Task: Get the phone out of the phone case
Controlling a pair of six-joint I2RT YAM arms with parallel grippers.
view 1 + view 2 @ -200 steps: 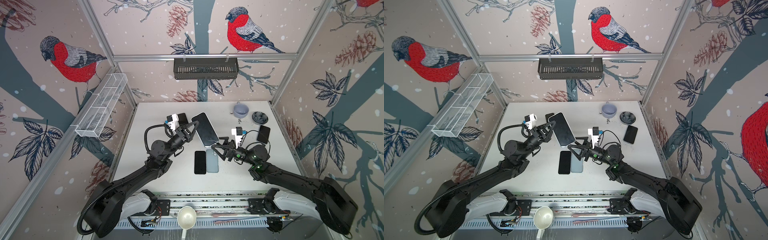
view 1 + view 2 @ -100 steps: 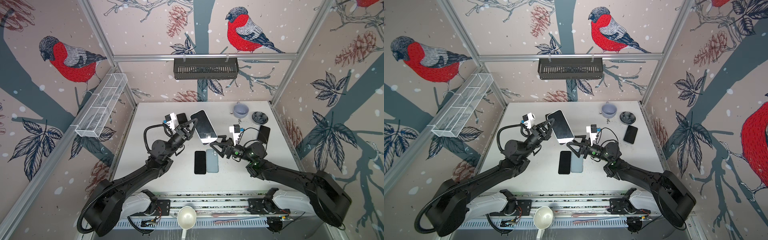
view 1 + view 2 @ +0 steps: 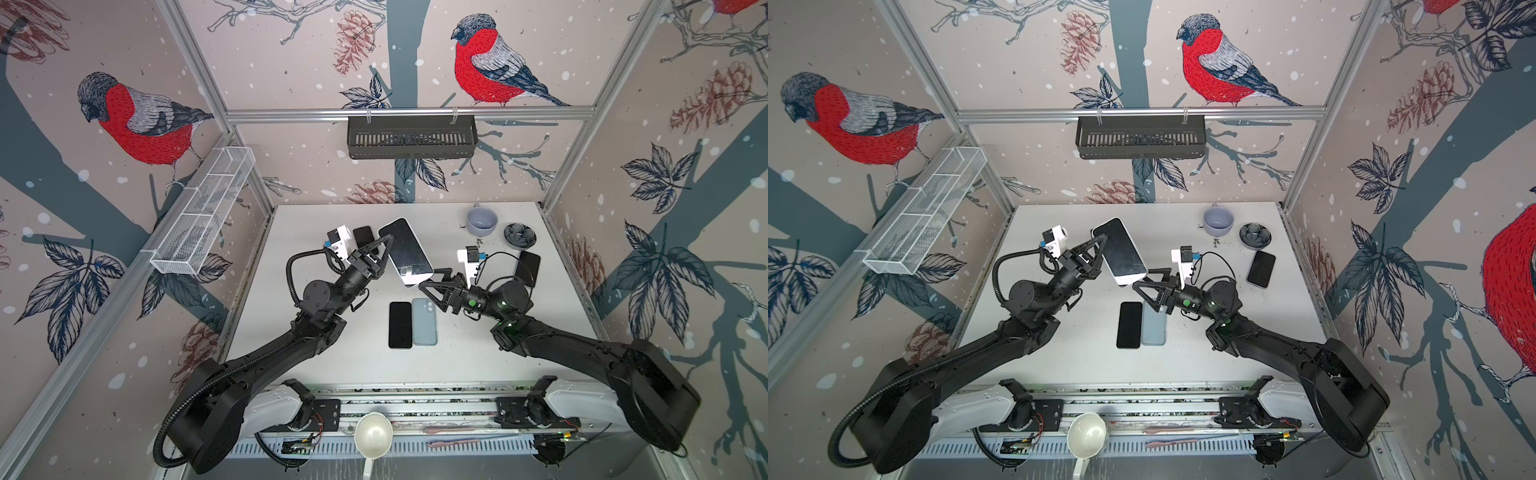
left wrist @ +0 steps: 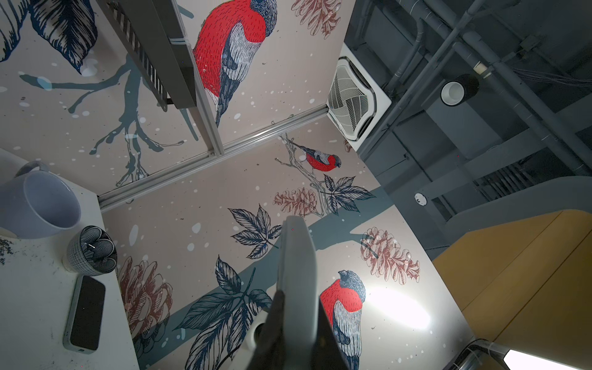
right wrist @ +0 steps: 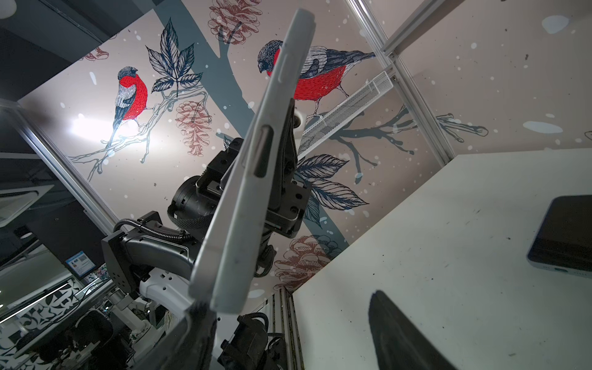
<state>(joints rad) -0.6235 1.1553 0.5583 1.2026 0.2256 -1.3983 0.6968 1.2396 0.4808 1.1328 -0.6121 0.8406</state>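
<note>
The phone (image 3: 405,251) (image 3: 1123,251), dark screen up in a white phone case (image 5: 256,179), is held tilted in the air above the table's middle. My left gripper (image 3: 385,246) (image 3: 1098,243) (image 4: 298,320) is shut on its long edge; in the left wrist view the case edge (image 4: 296,272) stands up between the fingers. My right gripper (image 3: 430,279) (image 3: 1145,279) (image 5: 288,307) is open at the phone's lower end. In the right wrist view the case's bottom corner sits right by one finger (image 5: 198,323); the other finger (image 5: 394,326) stands well apart.
On the white table (image 3: 478,357) a black phone (image 3: 400,325) and a blue-grey phone (image 3: 424,322) lie side by side under the grippers. A dark phone (image 3: 527,268), a mug (image 3: 481,220) and a small dark bowl (image 3: 519,235) sit back right. Another dark phone (image 3: 363,236) lies behind the left gripper.
The right gripper has shifted slightly at the phone's lower end, its jaws narrowing a little. The left gripper has lifted the phone slightly toward the back.
</note>
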